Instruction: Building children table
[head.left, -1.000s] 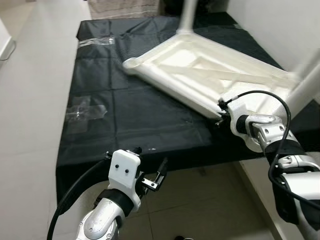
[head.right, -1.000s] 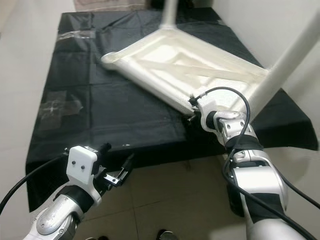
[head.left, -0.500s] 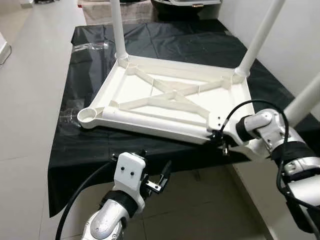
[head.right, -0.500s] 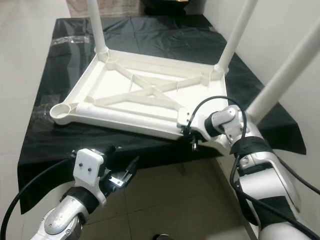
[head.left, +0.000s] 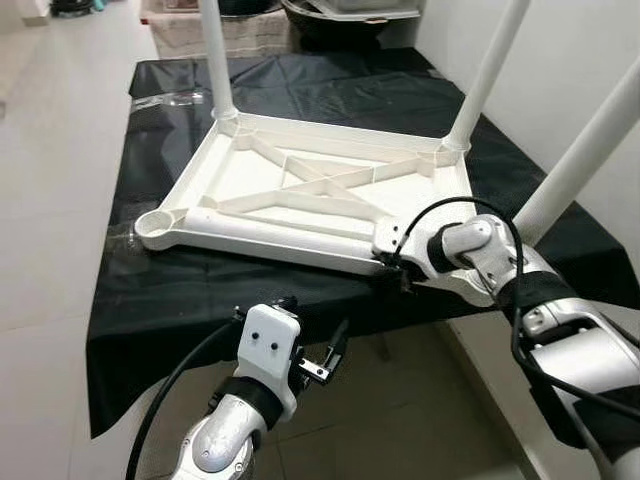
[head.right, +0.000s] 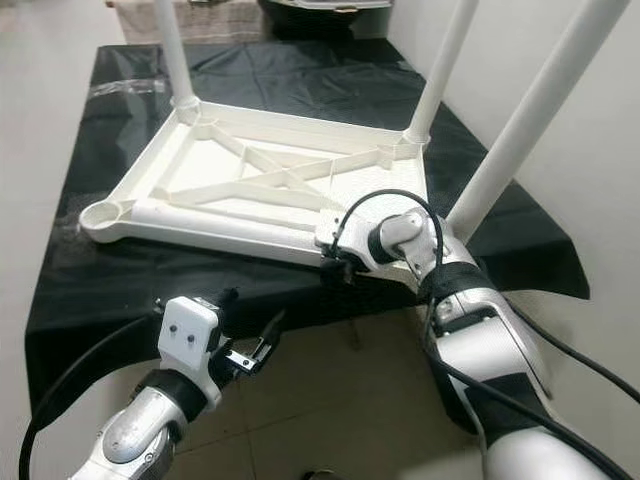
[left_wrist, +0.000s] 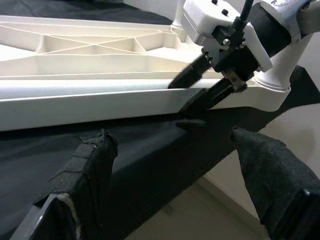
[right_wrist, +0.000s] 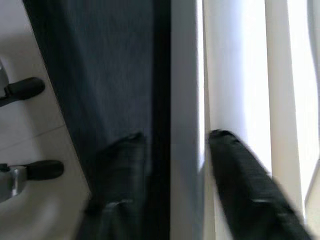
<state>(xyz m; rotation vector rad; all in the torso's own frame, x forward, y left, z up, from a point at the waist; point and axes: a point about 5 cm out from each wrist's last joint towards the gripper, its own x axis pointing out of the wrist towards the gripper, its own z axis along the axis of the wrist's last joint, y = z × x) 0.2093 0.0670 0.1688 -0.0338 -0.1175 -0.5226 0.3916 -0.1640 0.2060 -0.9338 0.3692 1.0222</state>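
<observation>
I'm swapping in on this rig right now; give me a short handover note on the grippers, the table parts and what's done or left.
Right gripper: open around the near rim of the white plastic children's tabletop, one finger above the rim and one below.
Left gripper: open, holding nothing, in front of the black sheet, short of the tabletop.
The tabletop lies upside down on the sheet, ribbed underside up.
Done: three white tubular legs stand in corner sockets.
Left: the near-left round corner socket has no leg.
</observation>
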